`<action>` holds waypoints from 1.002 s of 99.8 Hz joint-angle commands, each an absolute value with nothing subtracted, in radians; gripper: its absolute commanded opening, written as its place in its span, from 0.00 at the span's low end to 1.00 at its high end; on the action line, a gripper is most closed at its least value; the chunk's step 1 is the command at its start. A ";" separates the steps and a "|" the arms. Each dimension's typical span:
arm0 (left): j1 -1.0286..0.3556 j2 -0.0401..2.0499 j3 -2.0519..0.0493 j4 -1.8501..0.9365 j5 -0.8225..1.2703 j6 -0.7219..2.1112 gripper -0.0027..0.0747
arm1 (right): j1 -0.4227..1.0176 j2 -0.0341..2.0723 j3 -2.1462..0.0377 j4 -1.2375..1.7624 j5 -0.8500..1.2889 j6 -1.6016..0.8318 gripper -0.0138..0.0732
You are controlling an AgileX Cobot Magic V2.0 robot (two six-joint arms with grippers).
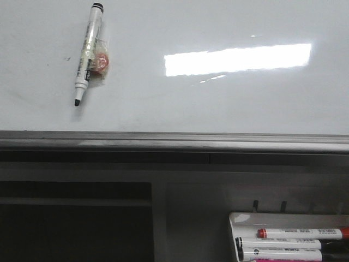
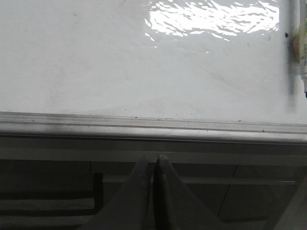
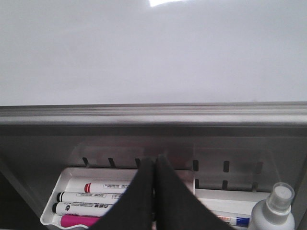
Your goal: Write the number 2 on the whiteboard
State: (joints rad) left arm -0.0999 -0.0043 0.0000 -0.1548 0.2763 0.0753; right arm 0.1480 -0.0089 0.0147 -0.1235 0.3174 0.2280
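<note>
On the whiteboard (image 1: pixel 229 103), toward its left part in the front view, a black marker pen (image 1: pixel 87 53) lies flat with its cap off and its tip pointing toward the grey rim, a small reddish object (image 1: pixel 100 61) touching its barrel; lying loose there, it looks left ready to be picked up for writing. No number 2 shows anywhere on the glossy surface, only a few faint specks and a ceiling light's glare, so the writing appears not yet begun. The left gripper (image 2: pixel 153 163) hangs below the board's rim with its fingers pressed together and holding nothing, the pen just visible at the far edge of its view. The right gripper (image 3: pixel 154 167) is likewise closed tight and empty, poised over the white marker tray (image 1: pixel 233 219) beneath the rim. That tray holds several capped markers lying side by side: a red-capped one (image 3: pixel 108 187), black-capped ones and a pink one (image 3: pixel 76 221). Beside it stands a white spray bottle (image 3: pixel 274 211), probably for cleaning the board.
</note>
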 commanded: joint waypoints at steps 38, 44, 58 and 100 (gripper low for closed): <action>-0.100 -0.030 0.012 -0.157 0.210 0.066 0.01 | 0.144 -0.030 0.039 -0.137 0.298 0.226 0.08; -0.100 -0.030 0.012 -0.157 0.210 0.066 0.01 | 0.144 -0.030 0.039 -0.137 0.298 0.226 0.08; -0.100 -0.030 0.012 -0.157 0.210 0.066 0.01 | 0.144 -0.030 0.039 -0.137 0.298 0.226 0.08; -0.100 -0.030 0.012 -0.157 0.210 0.066 0.01 | 0.144 -0.030 0.039 -0.230 0.229 0.226 0.08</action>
State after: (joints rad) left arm -0.0999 -0.0043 0.0000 -0.1548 0.2763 0.0753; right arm 0.1480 -0.0089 0.0147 -0.1574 0.3115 0.2298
